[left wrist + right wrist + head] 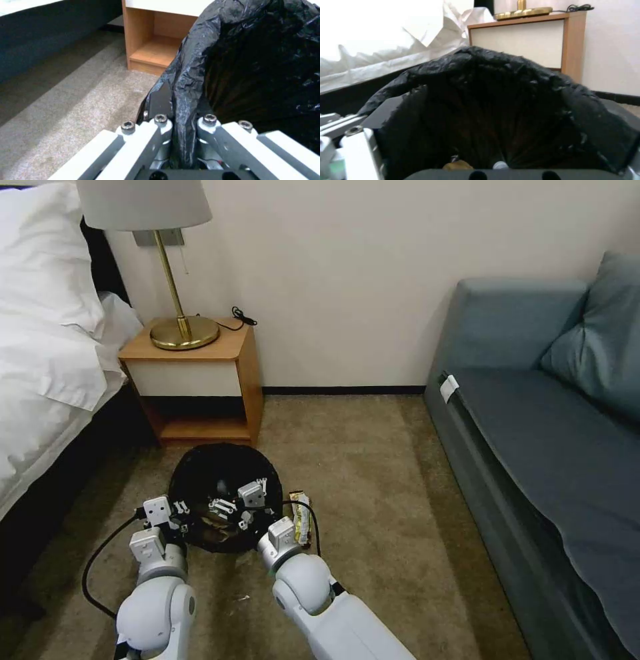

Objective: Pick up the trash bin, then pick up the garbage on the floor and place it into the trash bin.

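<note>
The trash bin (pixel 213 467), lined with a crinkled black bag, sits low over the carpet in front of me. My left gripper (pixel 183 511) is shut on its left rim, and the left wrist view shows the bag-covered rim (pixel 186 82) pinched between the fingers (pixel 160 122). My right gripper (pixel 225 508) hangs open over the bin's mouth. Deep inside the bin (pixel 493 82) lie a crumpled brown piece (pixel 457 165) and a white cap (pixel 500 164). Another piece of garbage, a flat tan-green snack wrapper (pixel 301 518), lies on the carpet just right of the bin.
A wooden nightstand (pixel 200 380) with a brass lamp (pixel 183 332) stands just behind the bin. The bed (pixel 47 367) runs along the left and a blue sofa (pixel 553 447) along the right. Open carpet (pixel 373 493) lies between them. A white scrap (pixel 243 599) lies near my arms.
</note>
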Controlling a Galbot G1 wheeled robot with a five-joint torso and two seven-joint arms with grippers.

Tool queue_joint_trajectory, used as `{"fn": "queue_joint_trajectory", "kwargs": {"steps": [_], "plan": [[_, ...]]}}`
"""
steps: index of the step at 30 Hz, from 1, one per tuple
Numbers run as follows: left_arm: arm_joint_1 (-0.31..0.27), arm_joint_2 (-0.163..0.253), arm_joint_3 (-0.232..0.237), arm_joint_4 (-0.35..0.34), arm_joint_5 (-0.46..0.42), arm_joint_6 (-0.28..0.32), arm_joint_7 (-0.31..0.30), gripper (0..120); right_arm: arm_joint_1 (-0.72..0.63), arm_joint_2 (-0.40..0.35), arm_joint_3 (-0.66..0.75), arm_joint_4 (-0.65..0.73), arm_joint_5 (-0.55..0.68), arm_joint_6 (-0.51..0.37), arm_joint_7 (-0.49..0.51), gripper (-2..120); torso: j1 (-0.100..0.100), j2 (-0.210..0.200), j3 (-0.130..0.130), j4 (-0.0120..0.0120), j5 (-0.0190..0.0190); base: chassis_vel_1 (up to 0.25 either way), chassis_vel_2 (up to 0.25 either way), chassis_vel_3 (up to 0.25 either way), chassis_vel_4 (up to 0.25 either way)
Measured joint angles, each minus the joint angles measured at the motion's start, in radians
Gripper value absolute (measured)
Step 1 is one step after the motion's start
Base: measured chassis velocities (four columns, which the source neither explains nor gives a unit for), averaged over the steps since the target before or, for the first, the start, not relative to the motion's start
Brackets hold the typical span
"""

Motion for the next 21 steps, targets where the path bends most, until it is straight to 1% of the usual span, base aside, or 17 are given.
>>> {"fn": "queue_joint_trajectory", "kwargs": {"steps": [7,17,18,19,20,21], "plan": [[0.001,0.002,-0.005,0.001,-0.001,0.0,0.0,3,0.03,0.0,0.036,0.019,0.021,-0.015,0.017,100,0.0,0.0,0.0,-0.0001,0.0001,0.0,0.0,0.0,0.0],[0.0,0.007,-0.027,-0.002,-0.028,0.007,-0.018,3,0.12,0.0,0.117,0.026,0.076,-0.08,0.067,100,0.0,0.0,0.0,0.0,0.0001,0.0,0.0,0.0,0.0],[0.001,0.011,-0.038,-0.008,-0.04,0.008,-0.023,3,0.159,-0.004,0.136,0.003,0.118,-0.114,0.1,100,0.0,0.0,0.0,0.0,0.0005,0.0,0.0,0.0,0.0],[0.005,0.017,-0.049,-0.015,-0.052,0.01,-0.028,3,0.219,-0.031,0.151,-0.034,0.197,-0.173,0.152,100,0.0,0.0,0.0,0.0,0.0001,0.0,0.0,0.0,0.0],[0.005,0.017,-0.049,-0.015,-0.052,0.01,-0.028,3,0.219,-0.031,0.151,-0.034,0.197,-0.173,0.152,100,0.0,0.0,0.0,0.0,0.0001,0.0,0.0,0.0,0.0],[0.009,0.021,-0.055,-0.024,-0.058,0.01,-0.031,3,0.27,-0.061,0.144,-0.055,0.284,-0.228,0.192,100,0.0,0.0,0.0,0.0,0.0001,0.0,0.0,0.0,0.0]]}}
